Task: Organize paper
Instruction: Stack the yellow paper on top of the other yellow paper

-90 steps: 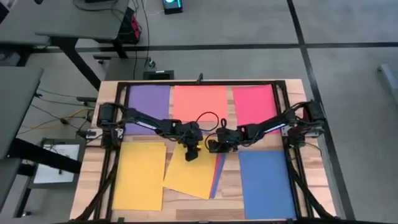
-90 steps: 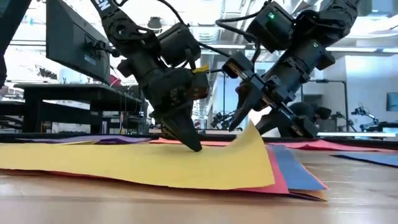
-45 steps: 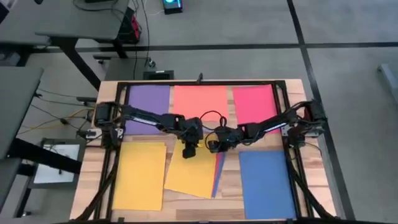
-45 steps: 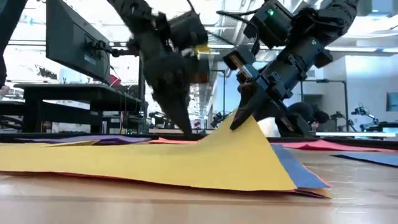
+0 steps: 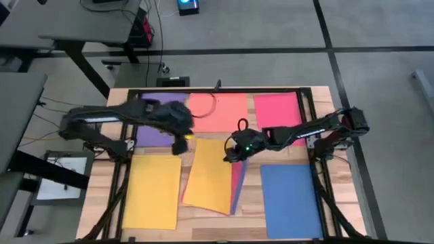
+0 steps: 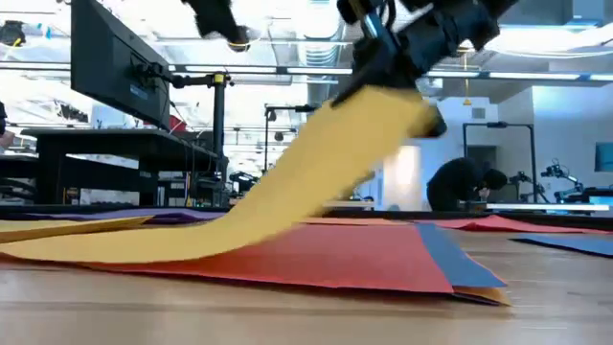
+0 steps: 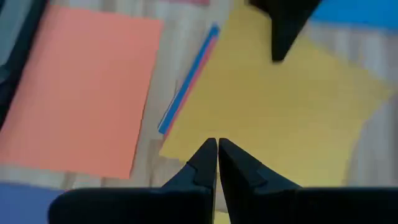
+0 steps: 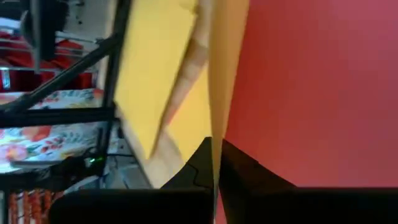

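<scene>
A yellow sheet of paper [image 5: 209,177] lies at the table's middle on a red sheet [image 5: 237,177] and a blue one [image 6: 450,261]. My right gripper [image 5: 229,154] is shut on it and holds its far right part in the air. Its near left part [image 6: 105,247] rests on the stack. My left gripper [image 5: 180,145] is shut, touches nothing and hangs high, left of the sheet. Purple [image 5: 163,112], salmon-orange [image 5: 220,108] and pink-red [image 5: 277,112] sheets lie flat in a far row. Another yellow sheet [image 5: 152,191] and a blue one [image 5: 290,198] lie in the near row. My right gripper pinches the yellow sheet's right edge [image 8: 219,118] near its far corner between its two fingers, one layer. It comes from the table's right, slanting down. The held part is lifted high [image 6: 383,105], and the sheet slopes down in a curve to its near left part on the stack.
A black frame [image 5: 217,90] runs round the working area. Bare wood [image 5: 247,227] shows along the near edge and between the sheets. Beyond the table stand desks and a monitor [image 6: 115,62].
My left gripper has lifted off the yellow sheet and swung up and toward the table's left. My right gripper has taken hold of the sheet's raised far right corner and pulled it up. The near left part has stayed down, and the red sheet beneath has been uncovered.
</scene>
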